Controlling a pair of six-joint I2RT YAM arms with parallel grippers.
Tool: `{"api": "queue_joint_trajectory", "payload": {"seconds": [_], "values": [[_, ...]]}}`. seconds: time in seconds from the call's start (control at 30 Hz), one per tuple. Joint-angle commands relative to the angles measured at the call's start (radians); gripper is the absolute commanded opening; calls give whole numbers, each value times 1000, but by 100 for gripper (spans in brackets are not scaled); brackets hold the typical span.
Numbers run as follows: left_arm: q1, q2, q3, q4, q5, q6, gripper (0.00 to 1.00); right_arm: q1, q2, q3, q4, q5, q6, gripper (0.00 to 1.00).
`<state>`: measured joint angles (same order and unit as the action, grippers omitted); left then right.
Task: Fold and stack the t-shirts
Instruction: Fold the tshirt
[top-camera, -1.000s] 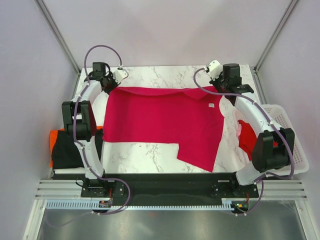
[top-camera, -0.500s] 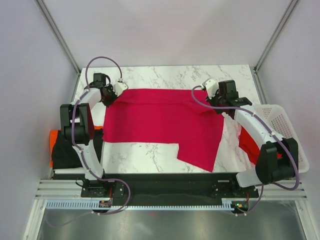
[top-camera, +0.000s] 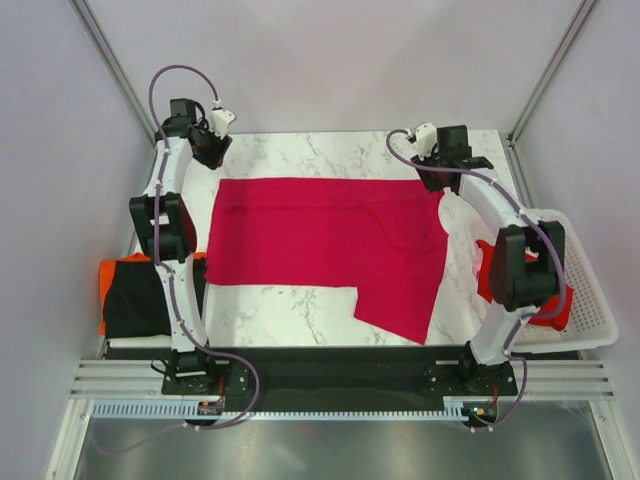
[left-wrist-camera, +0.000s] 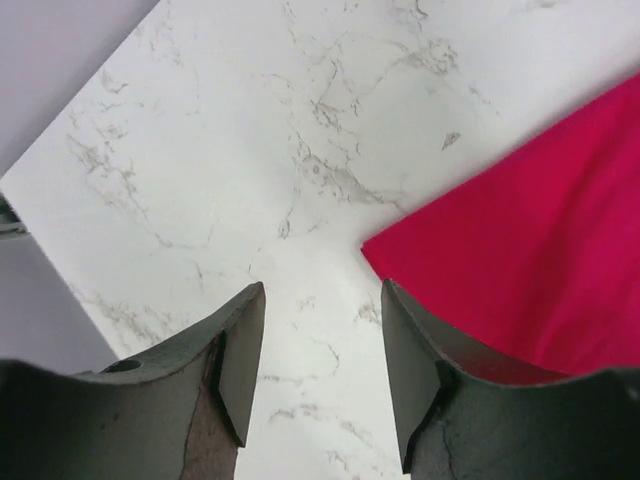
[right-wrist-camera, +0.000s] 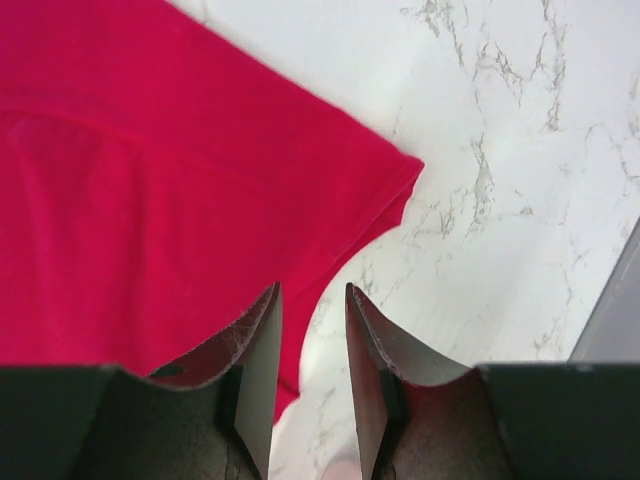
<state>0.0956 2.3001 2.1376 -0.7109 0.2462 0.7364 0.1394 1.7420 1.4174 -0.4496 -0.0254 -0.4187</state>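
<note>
A crimson-pink t-shirt (top-camera: 330, 240) lies spread flat on the marble table (top-camera: 320, 155), with one part reaching toward the near edge at the right. My left gripper (top-camera: 207, 150) hangs open just beyond the shirt's far left corner. In the left wrist view, the left gripper (left-wrist-camera: 322, 300) has only bare marble between its fingers, and the shirt corner (left-wrist-camera: 520, 250) lies to the right. My right gripper (top-camera: 433, 172) is open at the far right corner. In the right wrist view, the right gripper (right-wrist-camera: 312, 300) is above the shirt's edge (right-wrist-camera: 150, 170), apart from it.
A black shirt (top-camera: 135, 300) on an orange one (top-camera: 108, 272) lies folded at the table's left edge beside the left arm. A white lattice basket (top-camera: 580, 260) at the right holds a red shirt (top-camera: 492, 280), partly hidden by the right arm.
Both grippers went from shut to open and let go of the shirt's far corners. Both then drew back toward the far edge of the table. The shirt now lies flat.
</note>
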Motion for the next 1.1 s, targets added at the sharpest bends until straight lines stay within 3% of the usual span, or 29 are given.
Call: {"api": "queue_joint_trajectory", "payload": {"seconds": [0.0,0.3,1.07], "values": [[9,130,201,-217,53,-137,59,-43,135,127,17,12,37,39],[56,232,285,-188,160,-354,64,-107,350,336,19,5,31,41],[70,288,283,-148,128,-410,68,-173,626,534,-12,-68,31,40]]}}
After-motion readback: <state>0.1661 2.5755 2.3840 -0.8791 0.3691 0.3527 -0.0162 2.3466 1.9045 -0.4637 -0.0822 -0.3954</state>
